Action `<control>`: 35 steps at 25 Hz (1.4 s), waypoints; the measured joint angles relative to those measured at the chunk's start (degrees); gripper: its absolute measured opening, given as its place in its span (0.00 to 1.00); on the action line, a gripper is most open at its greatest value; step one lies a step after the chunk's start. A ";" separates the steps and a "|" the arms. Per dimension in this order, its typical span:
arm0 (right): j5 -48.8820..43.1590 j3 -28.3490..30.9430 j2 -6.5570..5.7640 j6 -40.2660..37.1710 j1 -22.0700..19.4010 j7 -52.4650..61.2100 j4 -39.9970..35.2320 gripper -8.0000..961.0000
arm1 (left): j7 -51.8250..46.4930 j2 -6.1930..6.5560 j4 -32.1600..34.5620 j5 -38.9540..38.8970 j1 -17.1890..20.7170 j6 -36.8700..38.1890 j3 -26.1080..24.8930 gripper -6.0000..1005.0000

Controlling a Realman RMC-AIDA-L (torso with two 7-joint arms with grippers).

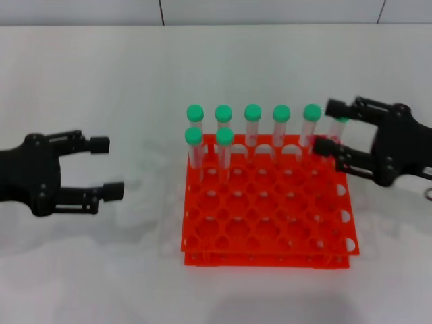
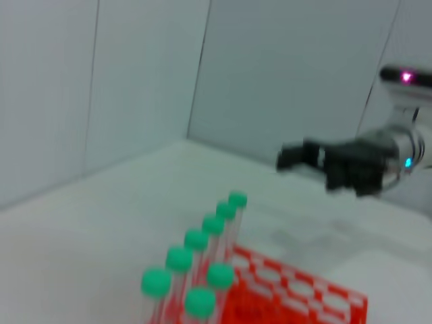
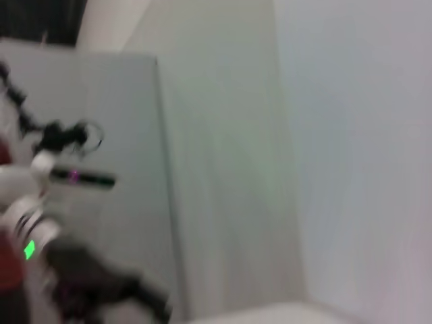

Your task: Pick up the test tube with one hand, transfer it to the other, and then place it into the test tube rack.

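The orange rack (image 1: 266,209) is set between the grippers. The left gripper (image 1: 108,169) is spread wide, holding nothing, well aside. The right gripper (image 1: 329,128) is part open and empty, moving above a green-capped tube (image 1: 339,128) standing in the rack's far corner.

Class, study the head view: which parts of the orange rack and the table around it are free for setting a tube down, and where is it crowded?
Free: the orange rack's near rows, and bare table between the left gripper and the rack. Crowded: the far rows with the green-capped tubes, and the far right corner, where the right gripper is above a tube.
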 joint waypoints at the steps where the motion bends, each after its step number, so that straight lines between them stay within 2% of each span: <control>1: -4.36 2.41 -0.35 -1.48 -0.02 3.05 -1.18 0.67 | -0.69 -0.11 0.02 -1.06 0.04 0.03 0.01 0.88; 3: -12.22 7.46 -0.73 -4.75 0.05 7.78 -3.28 0.66 | -2.07 -0.37 0.03 -3.04 0.07 0.04 0.02 0.88; 8: -26.25 19.55 -0.21 -10.64 0.25 13.28 -7.09 0.66 | -2.35 -1.56 -0.46 -5.42 -0.35 -0.02 0.35 0.88; 11: -29.86 22.34 -0.26 -12.12 0.86 14.63 -7.72 0.66 | -2.40 -1.80 -1.80 -6.09 -0.71 -0.26 0.63 0.88; 18: -33.34 22.91 -0.83 -12.90 3.10 17.29 -8.12 0.66 | -2.42 -1.81 -3.20 -5.69 -0.96 -0.38 0.67 0.88; 21: -33.98 22.96 -0.60 -12.90 3.47 17.76 -8.26 0.66 | -2.44 -1.74 -3.17 -5.41 -0.98 -0.40 1.13 0.88; 29: -34.27 23.09 0.99 -12.25 3.81 17.63 -8.86 0.66 | -3.73 -1.54 -2.79 -4.67 -0.99 -0.51 2.28 0.88; 35: -34.30 23.16 1.17 -12.26 4.13 17.84 -9.24 0.66 | -3.74 -1.58 -2.75 -3.95 -0.82 -0.39 2.30 0.88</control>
